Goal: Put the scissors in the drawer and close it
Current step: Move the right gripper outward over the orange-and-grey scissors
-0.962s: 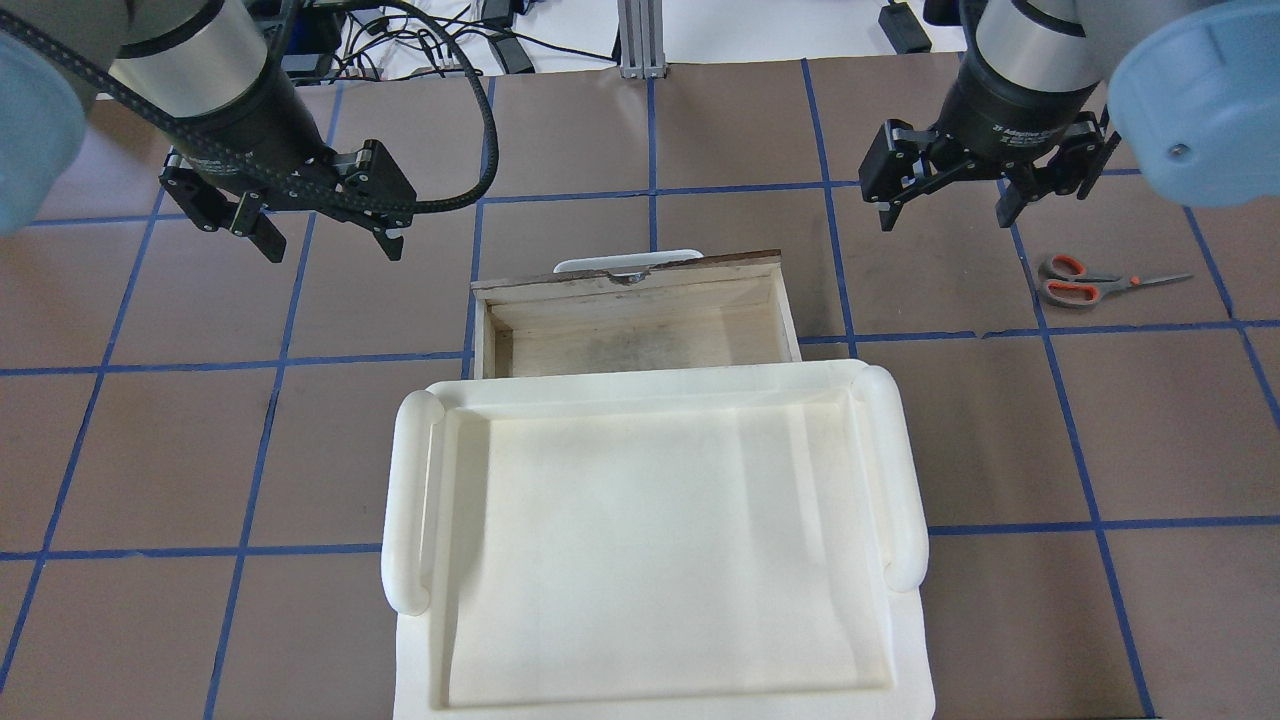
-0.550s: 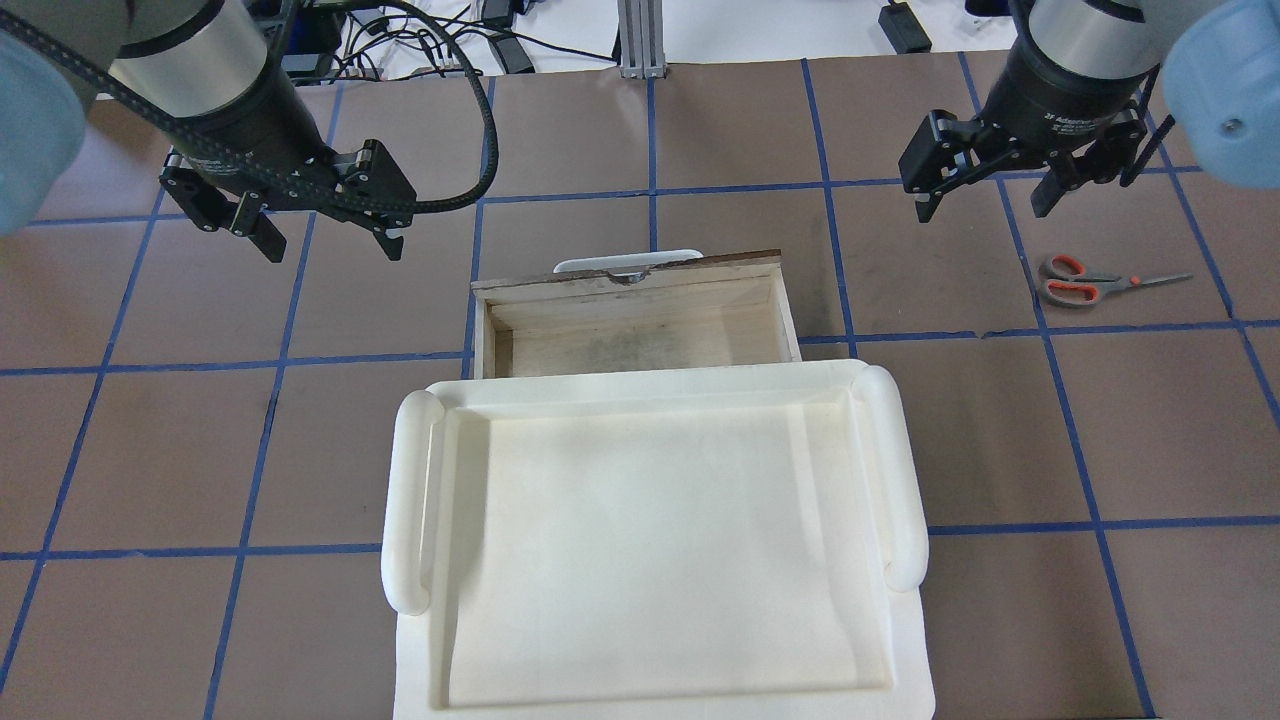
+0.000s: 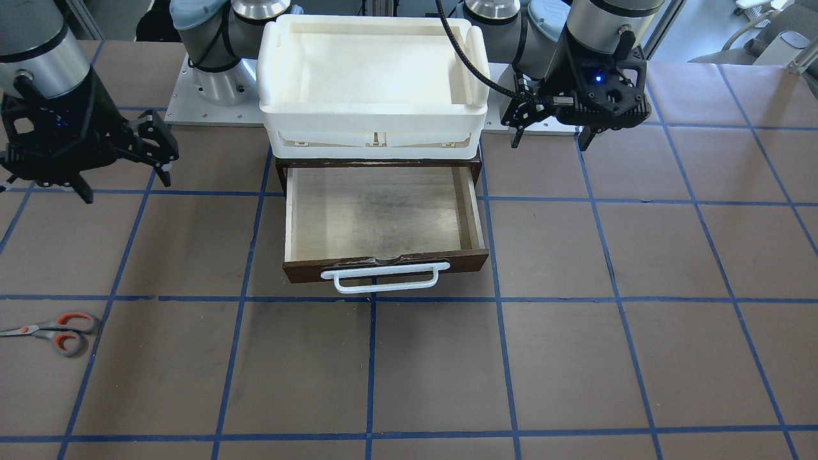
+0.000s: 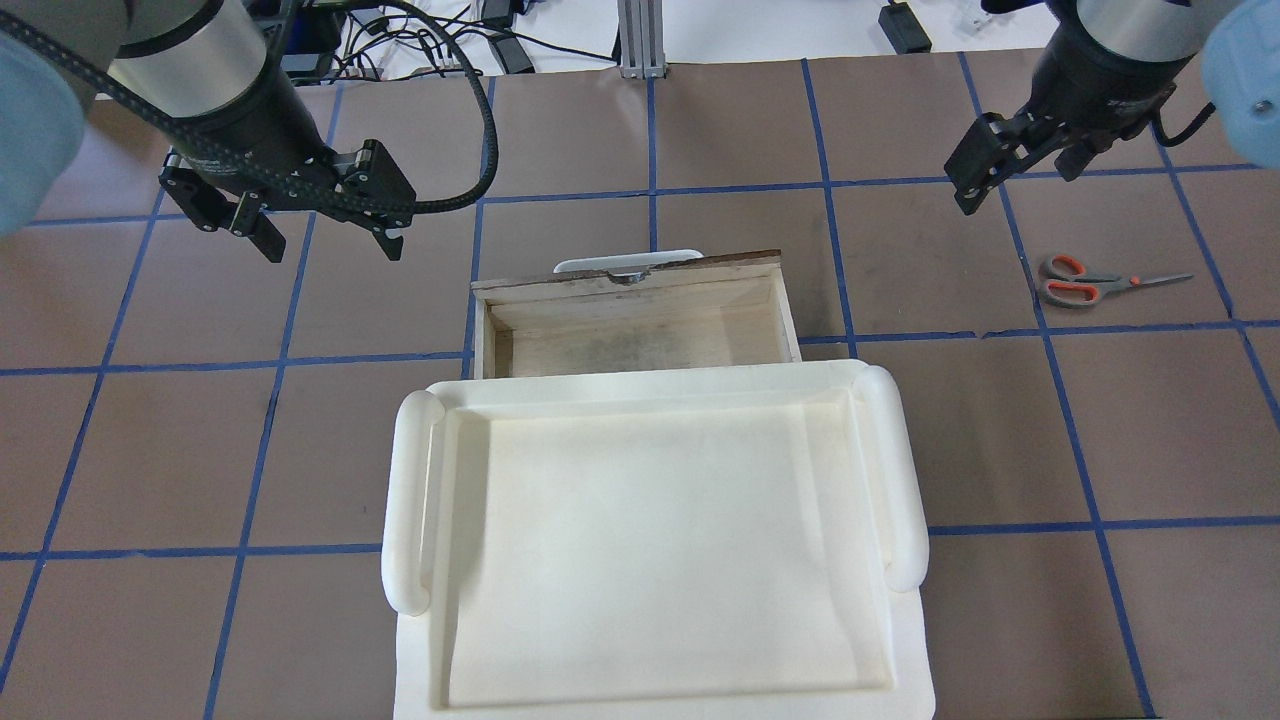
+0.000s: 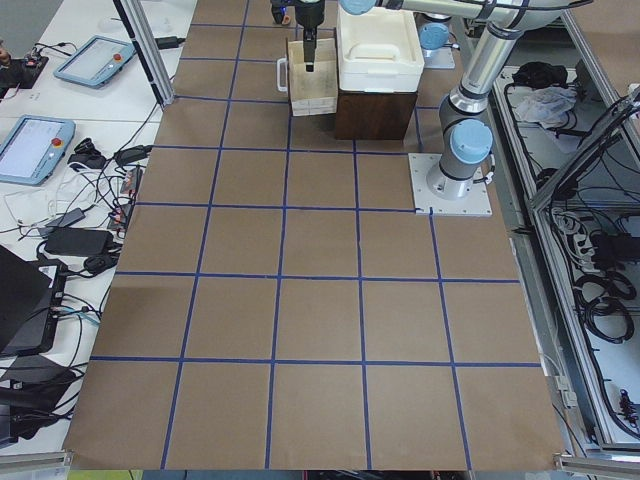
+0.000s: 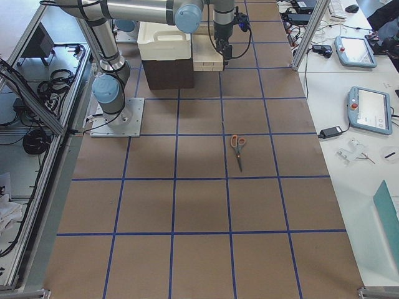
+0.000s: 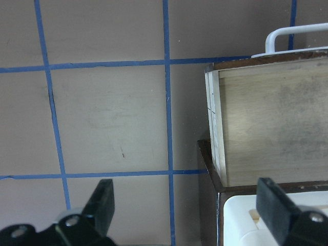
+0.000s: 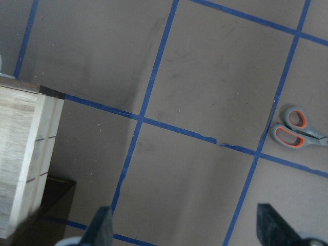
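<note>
The scissors (image 4: 1085, 283) lie flat on the brown table at the right, handle loops to the left; they also show in the front view (image 3: 57, 332) and the right wrist view (image 8: 294, 128). The drawer (image 4: 625, 280) stands pulled out and empty, white bar handle (image 3: 383, 280) at its front. My right gripper (image 4: 1020, 185) is open and empty, hovering above the table beyond and left of the scissors, apart from them. My left gripper (image 4: 331, 245) is open and empty, hovering left of the drawer's front corner (image 7: 212, 72).
A white plastic tray (image 4: 405, 500) sits on top of the dark cabinet (image 3: 281, 167) that holds the drawer. Blue tape lines grid the table. Cables and power bricks (image 4: 420, 50) lie beyond the far edge.
My right gripper has moved right and toward the table's far side, turning as it went, and now sits closer to the scissors' side. The left arm, drawer and scissors have not moved.
</note>
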